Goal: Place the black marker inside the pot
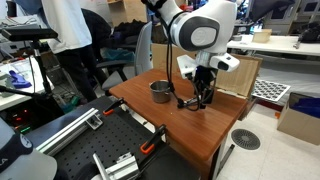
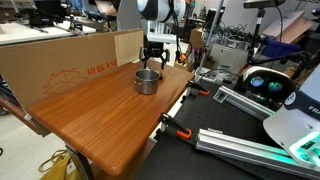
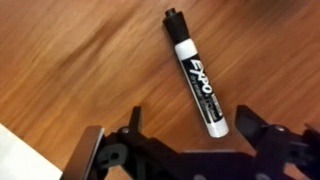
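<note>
Pot sits upright on the wooden counter, dark inside showing. Just right of the pot in an exterior view, the pincer hangs low over the wood, pointing down. From the wrist, the black marker lies flat on the counter outside the pot, white label up and angled slightly. The pincer is spread wide above its near end, fingers either side, gripping nothing and not touching it.
</note>
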Motion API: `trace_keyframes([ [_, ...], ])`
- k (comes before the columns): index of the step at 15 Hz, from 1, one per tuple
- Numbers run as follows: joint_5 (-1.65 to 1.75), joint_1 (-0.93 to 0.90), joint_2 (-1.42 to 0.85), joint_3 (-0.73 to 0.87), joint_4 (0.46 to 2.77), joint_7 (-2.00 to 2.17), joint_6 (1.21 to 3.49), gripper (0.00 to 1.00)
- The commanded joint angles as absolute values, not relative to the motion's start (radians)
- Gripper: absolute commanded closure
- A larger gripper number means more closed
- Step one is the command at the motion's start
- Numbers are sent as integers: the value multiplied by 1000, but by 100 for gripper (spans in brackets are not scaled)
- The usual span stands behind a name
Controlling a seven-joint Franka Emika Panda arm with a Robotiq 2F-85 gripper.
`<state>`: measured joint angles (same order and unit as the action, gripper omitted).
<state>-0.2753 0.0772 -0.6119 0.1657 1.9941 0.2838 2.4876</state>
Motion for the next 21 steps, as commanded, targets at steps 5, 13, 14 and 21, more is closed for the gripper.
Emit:
trace_keyframes([
  [5,-206,53,-642,172,1939,353,2428,51],
  [13,-230,72,-619,155,1934,326,2437,96],
  [14,-240,80,-605,146,1938,313,2439,95],
  [21,-286,109,-375,100,2057,202,2532,95],
])
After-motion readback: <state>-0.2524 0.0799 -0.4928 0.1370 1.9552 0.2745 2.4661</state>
